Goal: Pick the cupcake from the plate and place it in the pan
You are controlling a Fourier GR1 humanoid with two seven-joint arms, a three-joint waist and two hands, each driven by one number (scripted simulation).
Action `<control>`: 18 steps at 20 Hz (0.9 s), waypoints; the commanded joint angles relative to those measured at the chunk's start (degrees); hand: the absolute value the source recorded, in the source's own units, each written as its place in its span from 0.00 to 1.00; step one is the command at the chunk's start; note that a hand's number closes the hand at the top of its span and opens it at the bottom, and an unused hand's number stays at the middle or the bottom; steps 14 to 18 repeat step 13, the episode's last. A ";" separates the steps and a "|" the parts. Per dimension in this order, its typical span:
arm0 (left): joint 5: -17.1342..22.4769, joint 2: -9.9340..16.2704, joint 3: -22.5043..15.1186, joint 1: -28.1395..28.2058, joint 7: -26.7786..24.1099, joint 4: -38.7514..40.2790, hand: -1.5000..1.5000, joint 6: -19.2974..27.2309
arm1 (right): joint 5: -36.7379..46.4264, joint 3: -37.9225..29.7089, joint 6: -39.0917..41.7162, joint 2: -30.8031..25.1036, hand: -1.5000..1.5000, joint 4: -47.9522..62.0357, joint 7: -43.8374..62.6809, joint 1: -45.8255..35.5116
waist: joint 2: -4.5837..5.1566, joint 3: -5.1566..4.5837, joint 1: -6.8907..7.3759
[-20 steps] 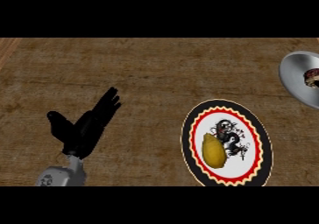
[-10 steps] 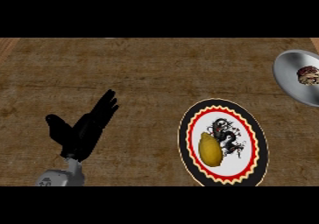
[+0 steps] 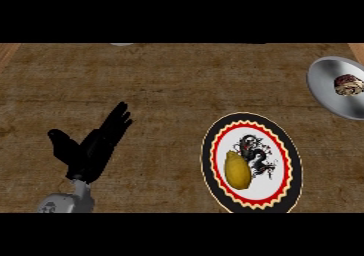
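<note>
1. Cupcake [image 3: 349,84] first: you've got it sitting inside the silver pan [image 3: 327,95] at the far right edge of the head view, in the pan's upper part. It looks brownish with a pale swirl on top, and nothing is touching it.
2. Pan itself is a shiny round dish, partly cut off by the right edge of the view. It lies on the wooden counter [image 3: 177,85], just above and to the right of the plate, with a sliver of counter between the two.
3. Plate [image 3: 284,187] is the patterned one, black rim, red zigzag ring, white middle with a dark figure. You can see a yellow lemon-shaped thing [image 3: 237,170] lying on its left half.
4. Left hand [image 3: 93,147] is way over on the other side, lower left, well apart from the cupcake with the whole plate in between. Fingers are straight and held close together pointing up and to the right, thumb stuck out to the left, holding nothing.
5. Right hand doesn't show anywhere for you.
</note>
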 commanded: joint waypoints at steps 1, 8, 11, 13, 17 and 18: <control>-0.02 0.07 -0.51 2.69 2.74 -4.21 0.50 0.72 | -2.32 0.44 6.29 -1.85 0.00 0.10 -2.38 3.22 | -0.54 -0.17 -0.48; -1.22 0.20 -0.43 4.57 0.23 -3.79 0.50 -0.50 | -4.95 2.44 11.68 -3.15 0.00 0.23 -5.87 8.27 | -0.60 -0.19 -0.63; -0.48 0.32 2.32 1.22 -1.57 1.01 0.50 -1.86 | -6.09 6.36 9.85 0.96 0.00 -2.50 -5.24 7.62 | -0.71 -0.28 -1.08; 1.11 1.58 3.61 0.80 3.28 -2.53 0.50 -2.01 | -7.89 7.39 10.92 0.06 0.00 -4.75 -2.39 7.87 | -0.82 -0.31 -1.26; 1.11 1.58 3.61 0.80 3.28 -2.53 0.50 -2.01 | -7.89 7.39 10.92 0.06 0.00 -4.75 -2.39 7.87 | -0.82 -0.31 -1.26; 1.11 1.58 3.61 0.80 3.28 -2.53 0.50 -2.01 | -7.89 7.39 10.92 0.06 0.00 -4.75 -2.39 7.87 | -0.82 -0.31 -1.26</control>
